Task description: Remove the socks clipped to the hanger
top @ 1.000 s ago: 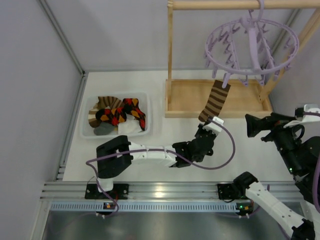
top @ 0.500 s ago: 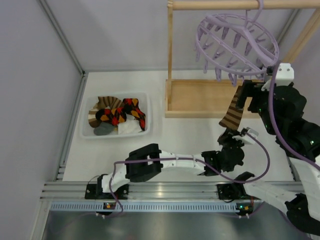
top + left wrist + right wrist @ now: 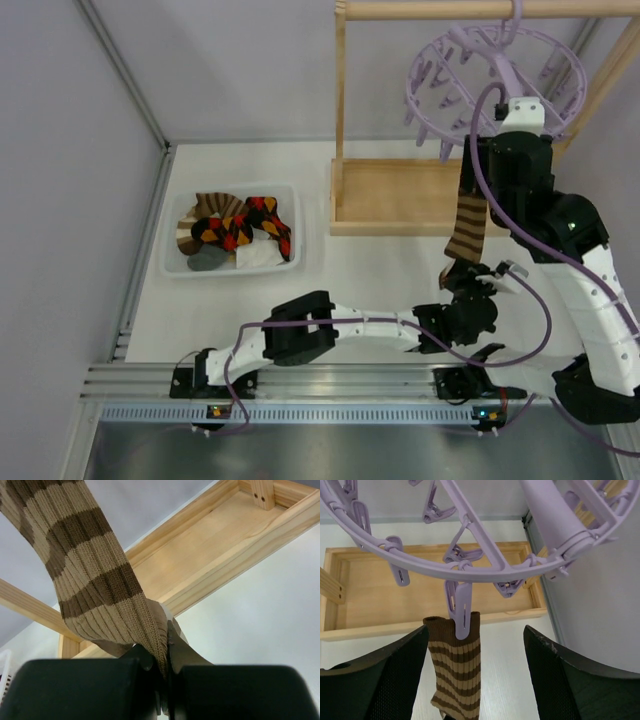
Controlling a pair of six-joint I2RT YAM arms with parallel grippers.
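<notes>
A brown-and-tan striped sock [image 3: 467, 225] hangs from one lavender peg [image 3: 460, 611] of the round lavender hanger [image 3: 495, 70], which hooks on the wooden rail. My left gripper [image 3: 462, 283] is shut on the sock's lower end [image 3: 100, 595], below the hanger. My right gripper [image 3: 475, 665] is open, its fingers [image 3: 380, 680] on either side of the sock's cuff [image 3: 455, 650] just under the peg. In the top view a finger of the right gripper shows to the left of its wrist [image 3: 515, 160]. Other pegs show empty.
A clear bin [image 3: 292, 262] at the left holds several socks [image 3: 235, 228], striped, diamond-patterned, white and grey. The wooden rack's base tray [image 3: 400, 195] lies under the hanger, its upright post [image 3: 341, 100] at the left. A wall runs along the left.
My right arm has moved up to the hanger and now brackets the sock's cuff. My left gripper moved right with the sock's end. The hanger swung and tilted.
</notes>
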